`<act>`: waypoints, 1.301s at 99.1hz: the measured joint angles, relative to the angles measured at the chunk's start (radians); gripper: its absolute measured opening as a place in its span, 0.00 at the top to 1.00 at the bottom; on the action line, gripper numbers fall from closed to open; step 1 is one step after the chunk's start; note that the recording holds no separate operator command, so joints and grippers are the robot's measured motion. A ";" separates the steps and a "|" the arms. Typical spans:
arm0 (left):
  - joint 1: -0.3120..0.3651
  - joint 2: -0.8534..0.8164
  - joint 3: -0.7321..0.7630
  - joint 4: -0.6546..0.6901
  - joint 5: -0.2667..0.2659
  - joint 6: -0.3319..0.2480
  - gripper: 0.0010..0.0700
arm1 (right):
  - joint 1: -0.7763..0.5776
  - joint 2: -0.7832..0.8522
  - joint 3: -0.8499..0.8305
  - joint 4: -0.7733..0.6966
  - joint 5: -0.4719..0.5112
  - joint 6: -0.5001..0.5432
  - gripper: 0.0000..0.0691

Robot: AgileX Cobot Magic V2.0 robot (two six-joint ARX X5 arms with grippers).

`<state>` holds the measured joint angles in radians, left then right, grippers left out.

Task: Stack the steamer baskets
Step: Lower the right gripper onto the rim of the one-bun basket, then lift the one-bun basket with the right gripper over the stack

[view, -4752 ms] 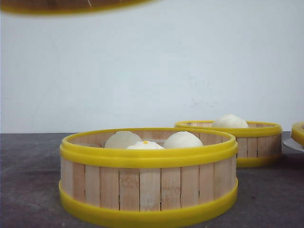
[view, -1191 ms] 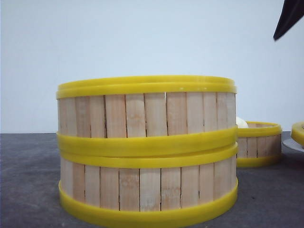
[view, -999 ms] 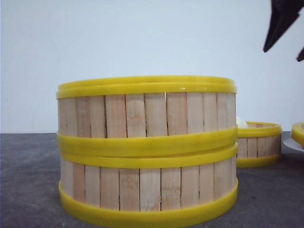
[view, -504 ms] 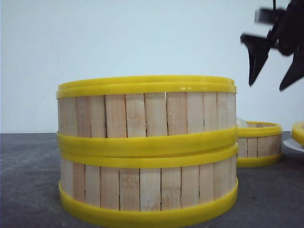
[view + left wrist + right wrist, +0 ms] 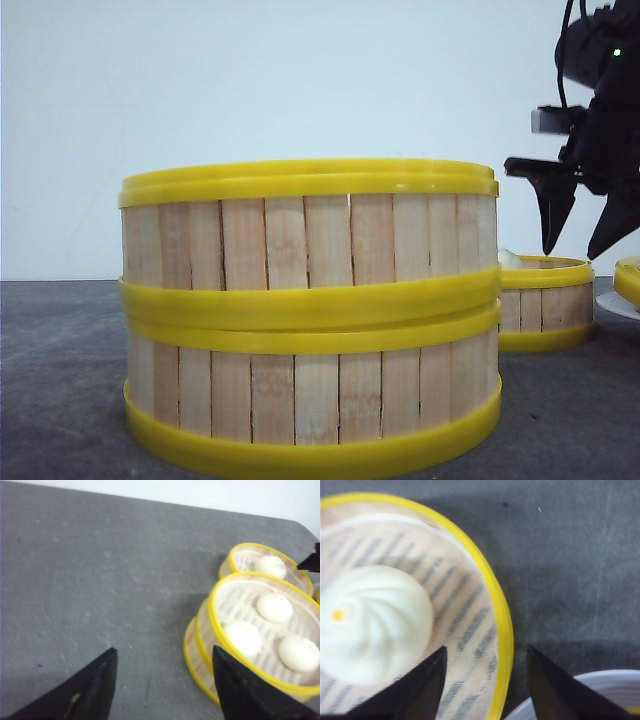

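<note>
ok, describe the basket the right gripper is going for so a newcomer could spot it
Start at the two-basket stack front and centre. Behind its right side sits a single steamer basket, directly under the open right gripper. It is unstacked, and in the right wrist view holds one white bun; the stack's top basket holds three.

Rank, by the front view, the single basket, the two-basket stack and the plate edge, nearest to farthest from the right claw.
1. Single basket, directly under the right claw.
2. Plate edge, low at the far right.
3. Two-basket stack, out to its left.
</note>
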<state>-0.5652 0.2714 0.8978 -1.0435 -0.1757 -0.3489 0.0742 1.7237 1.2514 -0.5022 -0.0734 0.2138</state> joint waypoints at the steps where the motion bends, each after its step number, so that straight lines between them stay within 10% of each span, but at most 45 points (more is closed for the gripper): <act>1: 0.000 0.000 0.000 -0.001 0.001 0.000 0.49 | 0.000 0.002 0.000 0.002 0.001 0.000 0.58; 88: 0.000 0.000 0.000 -0.015 0.018 -0.007 0.49 | 0.001 0.082 0.002 0.047 0.054 0.026 0.95; 129: 0.000 0.000 0.000 -0.023 0.018 -0.007 0.49 | 0.002 0.080 0.018 0.041 0.069 0.057 0.96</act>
<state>-0.5652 0.2714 0.8978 -1.0668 -0.1574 -0.3557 0.0757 1.8042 1.2697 -0.4610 -0.0044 0.2710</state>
